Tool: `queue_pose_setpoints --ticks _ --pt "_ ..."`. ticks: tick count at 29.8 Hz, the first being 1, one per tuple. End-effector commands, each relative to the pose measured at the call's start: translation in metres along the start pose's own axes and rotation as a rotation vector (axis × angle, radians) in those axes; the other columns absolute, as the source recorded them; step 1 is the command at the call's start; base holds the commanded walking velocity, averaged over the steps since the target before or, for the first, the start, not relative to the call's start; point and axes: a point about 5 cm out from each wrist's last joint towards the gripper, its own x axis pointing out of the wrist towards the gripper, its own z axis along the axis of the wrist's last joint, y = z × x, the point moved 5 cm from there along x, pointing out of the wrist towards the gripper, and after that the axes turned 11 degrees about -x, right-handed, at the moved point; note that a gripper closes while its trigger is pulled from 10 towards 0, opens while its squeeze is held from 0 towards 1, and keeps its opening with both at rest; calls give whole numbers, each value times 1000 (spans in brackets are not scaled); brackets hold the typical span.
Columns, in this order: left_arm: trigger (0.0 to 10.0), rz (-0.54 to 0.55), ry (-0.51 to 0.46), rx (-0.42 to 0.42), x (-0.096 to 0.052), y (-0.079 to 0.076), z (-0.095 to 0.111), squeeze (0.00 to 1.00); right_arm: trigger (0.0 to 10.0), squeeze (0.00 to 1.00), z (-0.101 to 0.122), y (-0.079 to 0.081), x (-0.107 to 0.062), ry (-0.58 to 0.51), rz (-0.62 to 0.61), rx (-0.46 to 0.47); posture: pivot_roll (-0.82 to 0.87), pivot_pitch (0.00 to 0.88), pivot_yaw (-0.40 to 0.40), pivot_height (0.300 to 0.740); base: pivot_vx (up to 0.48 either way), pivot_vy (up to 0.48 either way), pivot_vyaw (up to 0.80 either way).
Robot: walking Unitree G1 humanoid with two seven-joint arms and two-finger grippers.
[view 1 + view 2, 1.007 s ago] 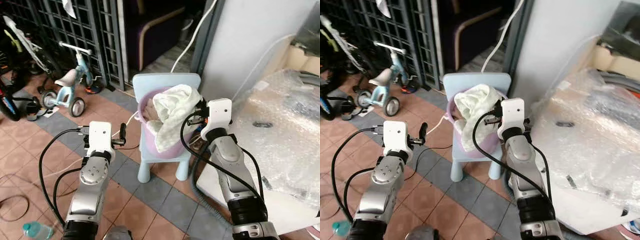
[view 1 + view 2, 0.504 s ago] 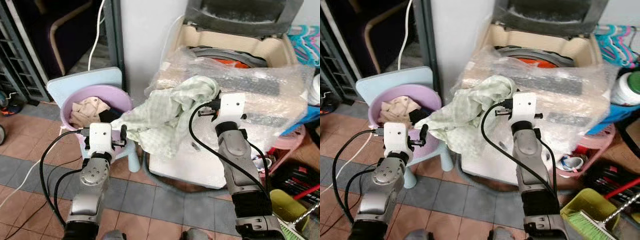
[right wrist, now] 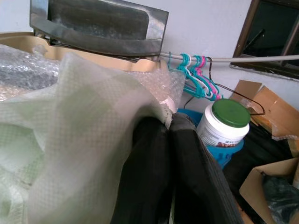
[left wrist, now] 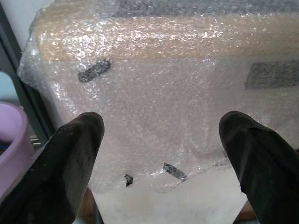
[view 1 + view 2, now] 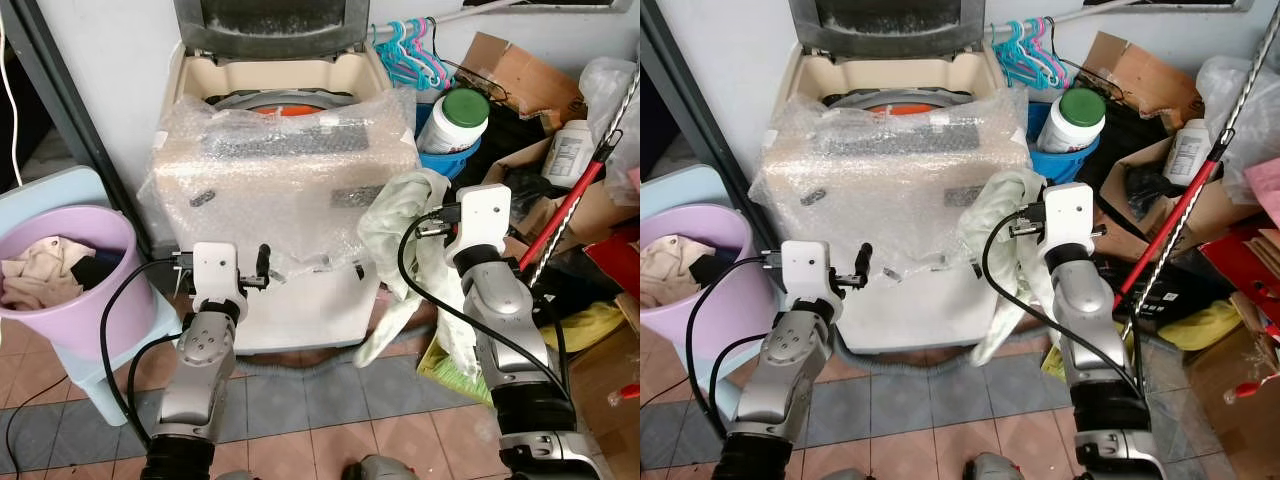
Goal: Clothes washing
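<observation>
The washing machine (image 5: 280, 170) stands with its lid up and its top and front wrapped in bubble wrap. A pale green cloth (image 5: 398, 215) hangs by the machine's right front corner. My right gripper (image 3: 169, 125) is shut on the cloth (image 3: 70, 135), level with the machine's top. Close to the bubble-wrapped front, my left gripper (image 4: 161, 140) is open and holds nothing. At the far left a purple basin (image 5: 118, 240) holds beige and dark clothes (image 5: 35, 270).
The basin sits on a light blue child's chair (image 5: 70, 185). Right of the machine are a green-lidded white jar (image 5: 452, 118), coloured hangers (image 5: 405, 50), cardboard boxes (image 5: 515, 70) and a red-handled broom (image 5: 565, 205). A grey hose (image 5: 300, 355) lies on the tiled floor.
The view has swung right from the basin to the machine. The right gripper lifted the green cloth out of the basin and carried it across to the machine's right side.
</observation>
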Motion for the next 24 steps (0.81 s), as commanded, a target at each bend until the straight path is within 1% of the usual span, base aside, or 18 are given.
queue_pose_setpoints --ticks 1,3,5,10,14,18,19,24 --pt "10000 39 9 4 -1 11 -2 0 10000 0 11 3 6 -36 20 8 -16 0 -7 740 0 0 0" --pt "10000 72 12 -6 -2 16 -3 0 10000 0 13 6 7 -44 36 10 -11 0 -8 740 0 0 0" --pt "10000 75 8 3 -3 17 -3 0 10000 0 13 9 6 -46 46 13 -11 0 -7 740 0 0 0" --pt "10000 75 9 0 -3 20 -3 0 10000 0 16 15 4 -74 79 3 -13 0 0 740 218 374 0" --pt "10000 81 0 3 0 21 -1 0 10000 0 24 11 8 -103 88 0 -19 0 5 740 278 391 0" --pt "10000 63 14 -3 1 19 -2 0 10000 0 32 7 13 -134 109 -27 -20 0 5 740 279 391 484" --pt "10000 58 14 0 1 18 -2 0 10000 0 37 4 17 -153 116 -38 -20 0 5 740 281 390 513" --pt "10000 72 18 15 1 20 -4 0 10000 0 53 -5 28 -196 117 -53 -18 0 -3 740 281 390 505"
